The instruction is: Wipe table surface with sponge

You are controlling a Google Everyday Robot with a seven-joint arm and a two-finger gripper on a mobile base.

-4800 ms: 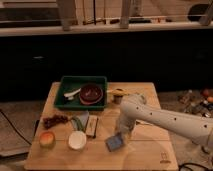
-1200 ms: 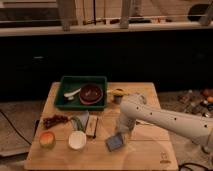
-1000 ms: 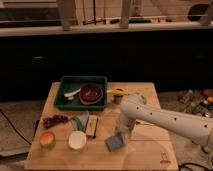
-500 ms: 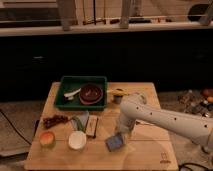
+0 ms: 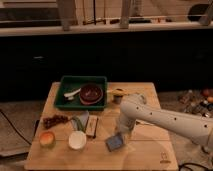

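Note:
The table surface is a light-brown wooden top with plank grain and a small dark mark near its front right corner. The sponge is a small blue-grey block lying tilted on the wood, right of the small white bowl. My white arm comes in from the right and bends down to the sponge. My gripper sits right over the sponge's upper right edge, at or on it.
A green tray at the back left holds a dark red bowl and a pale utensil. A small white bowl, an orange fruit, grapes, a light-tan rectangular block and a cup stand on the table.

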